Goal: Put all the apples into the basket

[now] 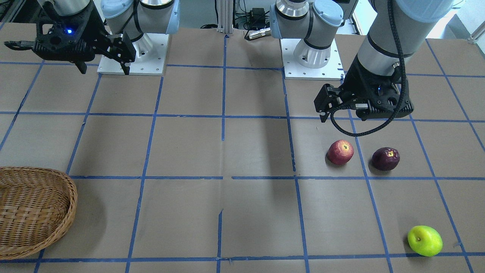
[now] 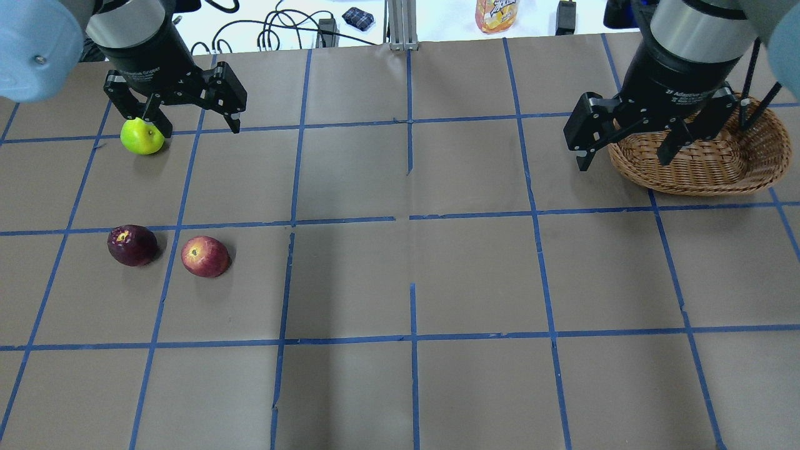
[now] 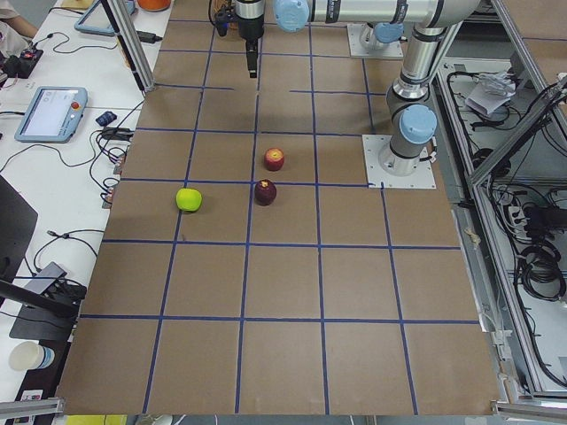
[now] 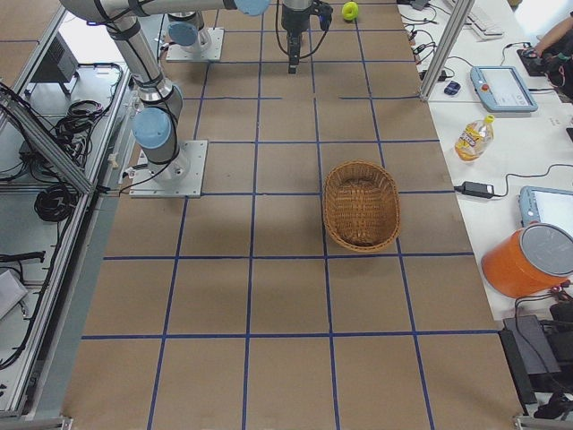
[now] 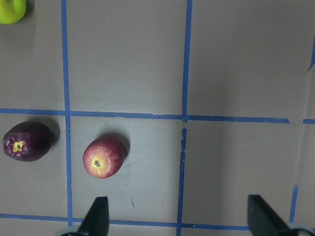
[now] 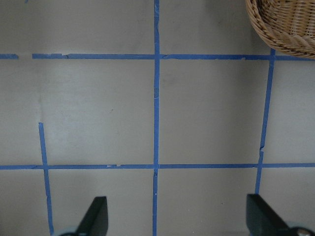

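Observation:
Three apples lie on the table. The red apple (image 2: 205, 256) and the dark maroon apple (image 2: 132, 245) sit side by side, and the lime green apple (image 2: 142, 136) lies further out. My left gripper (image 2: 175, 115) is open and empty, raised above the table over that area. In its wrist view (image 5: 179, 219) the red apple (image 5: 103, 157) is ahead of its left fingertip, with the maroon apple (image 5: 25, 141) and the green apple (image 5: 11, 9) beyond. The wicker basket (image 2: 700, 169) is empty. My right gripper (image 2: 625, 147) is open and empty, raised beside the basket (image 6: 288, 24).
The table is brown paper with a blue tape grid (image 2: 409, 219). A juice bottle (image 2: 497, 14) and cables lie beyond the far edge. The arm bases (image 1: 314, 57) stand at the robot's side. The wide middle squares hold nothing.

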`<state>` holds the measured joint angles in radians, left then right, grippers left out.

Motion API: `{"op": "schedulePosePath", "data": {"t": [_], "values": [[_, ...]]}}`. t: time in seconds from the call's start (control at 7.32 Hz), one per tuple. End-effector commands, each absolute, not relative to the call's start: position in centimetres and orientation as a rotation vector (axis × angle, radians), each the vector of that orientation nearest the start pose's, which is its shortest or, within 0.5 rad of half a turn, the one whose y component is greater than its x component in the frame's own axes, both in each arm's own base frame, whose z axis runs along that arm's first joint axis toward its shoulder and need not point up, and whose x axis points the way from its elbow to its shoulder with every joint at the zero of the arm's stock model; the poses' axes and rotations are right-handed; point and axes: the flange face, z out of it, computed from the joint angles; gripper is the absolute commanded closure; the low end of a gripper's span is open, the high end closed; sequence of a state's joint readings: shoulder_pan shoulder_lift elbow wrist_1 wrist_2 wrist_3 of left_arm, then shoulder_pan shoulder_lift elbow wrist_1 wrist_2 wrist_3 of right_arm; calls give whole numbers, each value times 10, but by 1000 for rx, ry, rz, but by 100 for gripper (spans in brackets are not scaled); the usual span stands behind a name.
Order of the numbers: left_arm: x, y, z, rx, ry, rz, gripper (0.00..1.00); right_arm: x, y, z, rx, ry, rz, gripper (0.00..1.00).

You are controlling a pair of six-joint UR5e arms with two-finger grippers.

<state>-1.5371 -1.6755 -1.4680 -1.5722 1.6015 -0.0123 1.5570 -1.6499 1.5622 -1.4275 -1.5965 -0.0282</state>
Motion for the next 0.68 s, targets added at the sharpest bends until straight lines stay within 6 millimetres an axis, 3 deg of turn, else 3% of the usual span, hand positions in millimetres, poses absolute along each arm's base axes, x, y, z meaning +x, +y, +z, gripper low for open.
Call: {"op": "schedulePosePath", "data": {"t": [0.0,0.27,0.55], "values": [[-112,-539,486,-72,3110,3,0,124,-452,516,-23,3165,88,0],[-111,-541,484,-64,3109,8,0,124,-452,515,-23,3167,91,0],[-96,-542,481,-63,3097,40,0,125,-452,514,-23,3165,93,0]]}}
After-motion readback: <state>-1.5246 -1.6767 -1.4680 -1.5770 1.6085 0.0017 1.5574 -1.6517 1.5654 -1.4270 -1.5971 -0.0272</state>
